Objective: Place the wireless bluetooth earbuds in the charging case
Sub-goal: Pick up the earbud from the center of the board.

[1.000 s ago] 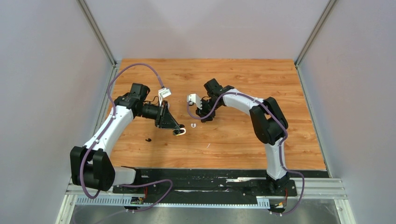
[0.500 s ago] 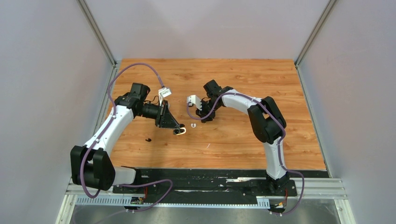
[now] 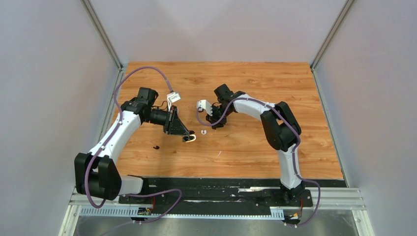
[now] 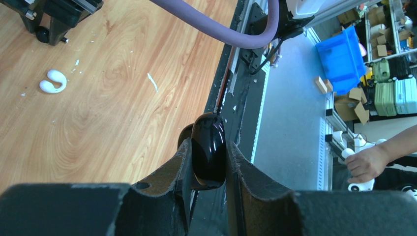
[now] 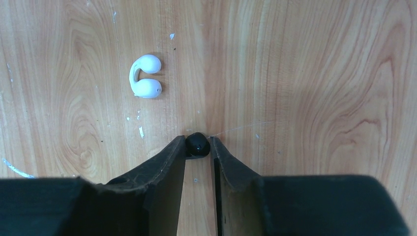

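Note:
My left gripper (image 3: 187, 138) is shut on a glossy black pebble-shaped charging case (image 4: 208, 140), held on edge between the fingers (image 4: 179, 164) near the middle of the table. My right gripper (image 5: 196, 142) is shut on a tiny black earbud (image 5: 197, 146) at its fingertips, low over the wood. It also shows in the top view (image 3: 215, 125). A white C-shaped earbud (image 5: 145, 76) lies on the table just left of and beyond the right fingertips, between the two grippers (image 3: 203, 132). It also shows in the left wrist view (image 4: 53, 81). Another small black earbud (image 3: 156, 147) lies near the left arm.
The wooden table (image 3: 246, 147) has grey walls on three sides and a black rail (image 3: 221, 189) along the near edge. White flecks dot the wood (image 4: 152, 82). A purple cable (image 4: 216, 29) loops above the left gripper.

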Robot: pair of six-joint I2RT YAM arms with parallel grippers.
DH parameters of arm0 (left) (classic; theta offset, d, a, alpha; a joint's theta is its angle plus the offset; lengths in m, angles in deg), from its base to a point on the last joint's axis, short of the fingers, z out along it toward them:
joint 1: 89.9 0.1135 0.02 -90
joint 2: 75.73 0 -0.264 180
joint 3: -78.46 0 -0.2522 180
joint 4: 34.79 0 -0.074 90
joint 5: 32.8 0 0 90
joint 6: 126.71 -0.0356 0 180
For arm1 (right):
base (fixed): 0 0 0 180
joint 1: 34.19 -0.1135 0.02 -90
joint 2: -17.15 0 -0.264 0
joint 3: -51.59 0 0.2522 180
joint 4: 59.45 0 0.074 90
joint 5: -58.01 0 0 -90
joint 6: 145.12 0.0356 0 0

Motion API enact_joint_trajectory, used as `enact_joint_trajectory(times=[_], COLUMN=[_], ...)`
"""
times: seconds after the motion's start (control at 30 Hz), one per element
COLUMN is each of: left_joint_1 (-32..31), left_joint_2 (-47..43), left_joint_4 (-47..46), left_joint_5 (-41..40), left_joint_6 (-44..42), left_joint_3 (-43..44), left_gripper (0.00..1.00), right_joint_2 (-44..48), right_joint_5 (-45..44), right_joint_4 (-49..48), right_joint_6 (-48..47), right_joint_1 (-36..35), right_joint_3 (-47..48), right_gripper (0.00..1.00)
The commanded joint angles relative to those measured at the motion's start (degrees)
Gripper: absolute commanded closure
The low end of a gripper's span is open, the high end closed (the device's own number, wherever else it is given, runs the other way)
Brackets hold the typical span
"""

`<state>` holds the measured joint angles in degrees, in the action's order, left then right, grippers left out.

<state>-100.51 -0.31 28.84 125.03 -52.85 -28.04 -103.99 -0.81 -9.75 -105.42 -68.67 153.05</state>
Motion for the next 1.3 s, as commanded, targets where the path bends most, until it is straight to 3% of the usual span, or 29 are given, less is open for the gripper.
enact_joint_trajectory(times=[0.0,0.23,0.43,0.57,1.0,1.27], left_joint_1=[0.33,0.33,0.33,0.33,-1.37,-4.78], left_joint_2=[0.06,0.58,0.9,1.15,3.78,4.05], left_joint_4=[-1.05,-1.21,-1.34,-2.72,-23.0,-36.98], left_joint_5=[0.8,1.02,0.99,0.28,-7.62,-9.25], left_joint_6=[0.57,0.83,0.77,1.43,19.46,32.64], left_joint_3=[1.43,1.51,1.36,1.0,0.64,1.44], left_gripper=[1.0,1.0,1.0,1.0,1.0,1.0], right_joint_2=[-0.78,-2.08,-1.03,4.74,41.76,51.95], right_joint_5=[-0.43,-1.89,-1.74,-2.18,-1.24,-8.36], right_joint_4=[-0.96,-0.12,-0.03,-3.82,-37.93,-66.34], right_joint_6=[1.22,3.42,3.5,4.03,3.57,-11.21], right_joint_1=[-0.33,-0.31,-0.32,-0.32,-1.38,-10.88], right_joint_3=[1.99,3.42,2.47,-0.9,-25.07,-43.45], right_gripper=[0.73,0.76,0.99,1.0,1.0,1.0])
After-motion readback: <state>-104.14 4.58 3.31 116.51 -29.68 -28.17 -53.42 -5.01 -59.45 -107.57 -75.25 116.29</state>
